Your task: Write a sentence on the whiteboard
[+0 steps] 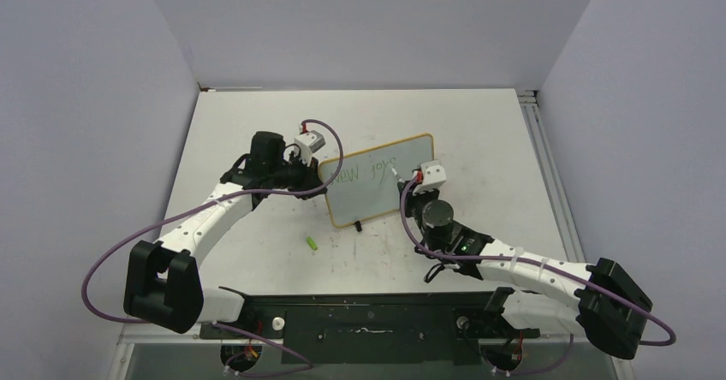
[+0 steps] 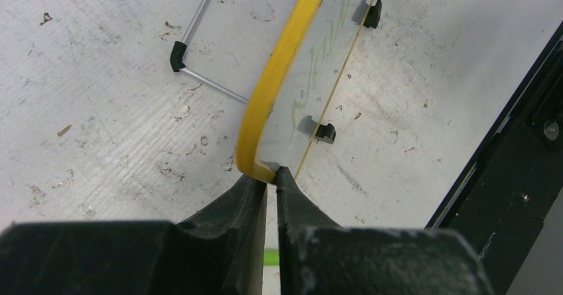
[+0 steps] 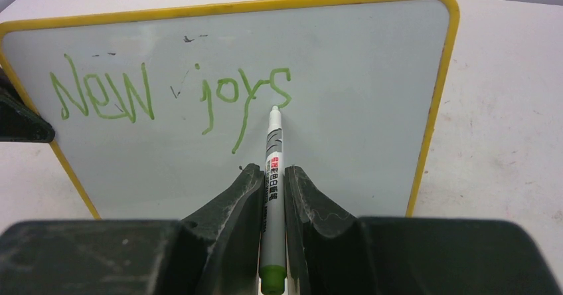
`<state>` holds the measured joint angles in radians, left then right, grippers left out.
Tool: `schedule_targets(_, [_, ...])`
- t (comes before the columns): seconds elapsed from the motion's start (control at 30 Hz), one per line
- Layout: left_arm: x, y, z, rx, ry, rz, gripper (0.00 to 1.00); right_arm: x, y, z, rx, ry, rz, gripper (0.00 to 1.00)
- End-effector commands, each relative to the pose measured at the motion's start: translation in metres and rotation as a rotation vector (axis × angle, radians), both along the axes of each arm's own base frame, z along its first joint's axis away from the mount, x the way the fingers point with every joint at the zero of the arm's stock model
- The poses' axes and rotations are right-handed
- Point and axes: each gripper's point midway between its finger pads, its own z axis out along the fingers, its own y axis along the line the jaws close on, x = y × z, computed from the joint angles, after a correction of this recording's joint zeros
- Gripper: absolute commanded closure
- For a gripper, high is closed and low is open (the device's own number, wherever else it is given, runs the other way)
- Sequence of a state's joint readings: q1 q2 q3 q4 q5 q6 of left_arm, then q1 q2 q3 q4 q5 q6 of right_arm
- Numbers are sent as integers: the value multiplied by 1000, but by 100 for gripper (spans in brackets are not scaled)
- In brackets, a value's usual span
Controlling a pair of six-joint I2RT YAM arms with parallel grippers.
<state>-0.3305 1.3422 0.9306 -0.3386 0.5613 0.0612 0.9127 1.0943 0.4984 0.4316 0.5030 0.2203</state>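
While L gripper (image 2: 271, 173) pinches whiteboard (image 3: 372, 129) edge, R gripper (image 3: 273, 170) clamps marker (image 3: 273, 198), tip at sentence (image 3: 172, 99) end, bare board rightward; top-view text faint.

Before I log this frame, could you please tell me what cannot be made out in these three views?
Top external: the sentence is too small to read; the right arm blocks the lower right of the whiteboard.
Left wrist: the whiteboard is seen at a steep slant, writing faint; the left claw covers its corner.
Right wrist: the right claw hides the board's bottom edge; whether the marker tip touches it is unclear.
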Motion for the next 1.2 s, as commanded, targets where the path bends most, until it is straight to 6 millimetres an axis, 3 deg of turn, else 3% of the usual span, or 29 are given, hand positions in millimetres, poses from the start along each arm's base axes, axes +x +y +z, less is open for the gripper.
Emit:
schedule_targets(0.0, [0,-4,4,8,-11,-28,100,-5,6,-3,-11,0,5,95])
schedule_targets(0.23, [0,-5,4,8,-11,-27,100,-6,10,3,-6,-17,-3,95])
schedule_targets(0.6, [1,-3,4,15,-15,-19,100,-9,-16,41,30,-80,-46,95])
schedule_targets(0.97, [1,-3,2,19,-13,-17,100,9,-27,47,54,-93,7,95])
schedule_targets(1.17, [1,-3,4,18,-17,-17,100,12,-34,40,90,-66,55,95])
